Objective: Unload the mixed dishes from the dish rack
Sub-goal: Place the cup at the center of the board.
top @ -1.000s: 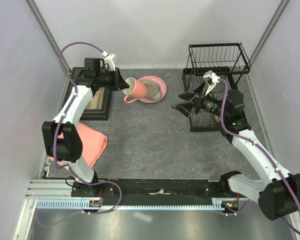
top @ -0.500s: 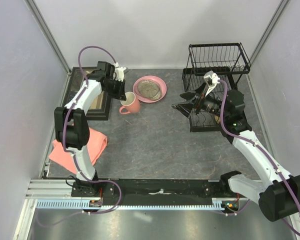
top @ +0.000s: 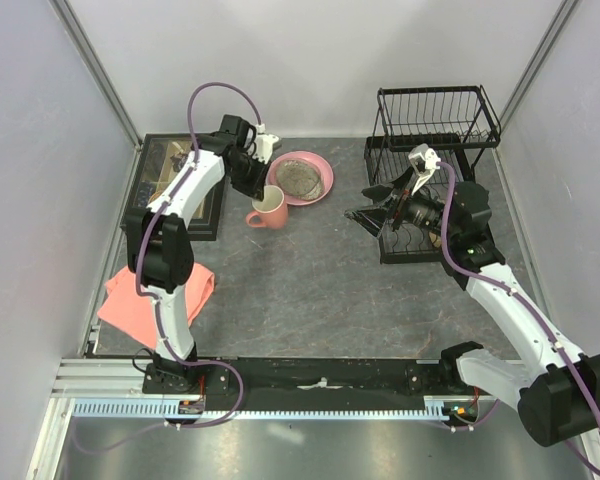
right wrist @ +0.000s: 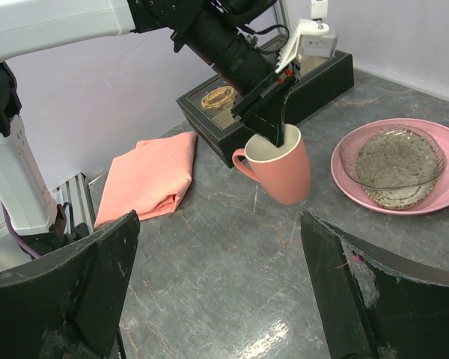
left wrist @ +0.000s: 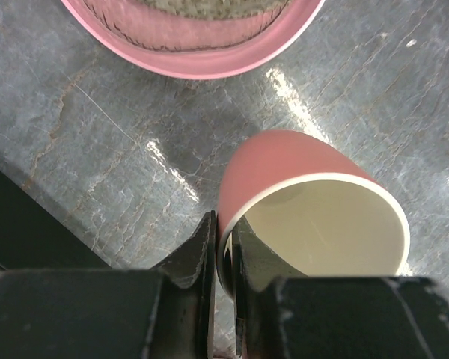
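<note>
1. The mug (top: pixel 270 208) is out of the dish rack (top: pixel 440 105) and sits at the bench (top: pixel 310 290), just beside the pink plate (top: pixel 323 187). The left fingers (top: pixel 261 188) are clamped on its rim, one inside and one outside.
2. The mug's axis runs nearly upright with a slight tilt. The grip comes from above on the side toward the tray (top: pixel 175 195), and the handle points out toward the cloth (top: pixel 165 290).
3. We cannot tell whether its base touches the bench, so we judge that letting go depends on that.
4. The speckled plate (top: pixel 298 178) lies on the pink one, close enough that a sideways slip could knock its rim.
5. The right fingers (top: pixel 358 202) are spread wide and hold nothing. They hang beside the rack's lower tier, well apart from the mug.
6. The right arm is nearer to anything left in the rack. A brown patch under its wrist may be the bowl, but we cannot tell.
</note>
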You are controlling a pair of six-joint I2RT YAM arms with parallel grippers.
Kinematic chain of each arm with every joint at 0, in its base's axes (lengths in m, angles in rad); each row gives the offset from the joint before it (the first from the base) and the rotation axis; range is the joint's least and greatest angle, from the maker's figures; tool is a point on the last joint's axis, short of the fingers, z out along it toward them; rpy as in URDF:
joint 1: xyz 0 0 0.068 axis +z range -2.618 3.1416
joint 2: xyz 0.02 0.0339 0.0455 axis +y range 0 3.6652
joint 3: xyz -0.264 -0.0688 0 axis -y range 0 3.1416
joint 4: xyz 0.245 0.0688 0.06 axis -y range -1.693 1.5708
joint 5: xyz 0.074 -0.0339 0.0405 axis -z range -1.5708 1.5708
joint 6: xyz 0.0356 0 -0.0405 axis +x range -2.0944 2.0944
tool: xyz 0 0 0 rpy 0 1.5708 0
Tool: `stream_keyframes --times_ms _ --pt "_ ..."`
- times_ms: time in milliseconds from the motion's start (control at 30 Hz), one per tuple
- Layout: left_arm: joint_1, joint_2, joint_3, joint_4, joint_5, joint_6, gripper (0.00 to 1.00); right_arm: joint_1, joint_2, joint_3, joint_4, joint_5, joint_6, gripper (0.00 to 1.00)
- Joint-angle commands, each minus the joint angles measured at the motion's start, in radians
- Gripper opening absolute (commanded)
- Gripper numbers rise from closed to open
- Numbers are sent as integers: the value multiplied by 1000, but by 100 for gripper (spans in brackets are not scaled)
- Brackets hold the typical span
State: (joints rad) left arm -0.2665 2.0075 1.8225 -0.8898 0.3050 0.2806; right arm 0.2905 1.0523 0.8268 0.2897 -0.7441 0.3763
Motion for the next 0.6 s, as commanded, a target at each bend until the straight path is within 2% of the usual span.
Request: stream_keyframes --times_ms 0,567 --pt "-25 17 49 -24 -36 48 2 -4 -21 -2 25 2 -22 96" --pt "-51 76 40 -8 -69 32 2 -5 -28 -2 16 8 -31 97"
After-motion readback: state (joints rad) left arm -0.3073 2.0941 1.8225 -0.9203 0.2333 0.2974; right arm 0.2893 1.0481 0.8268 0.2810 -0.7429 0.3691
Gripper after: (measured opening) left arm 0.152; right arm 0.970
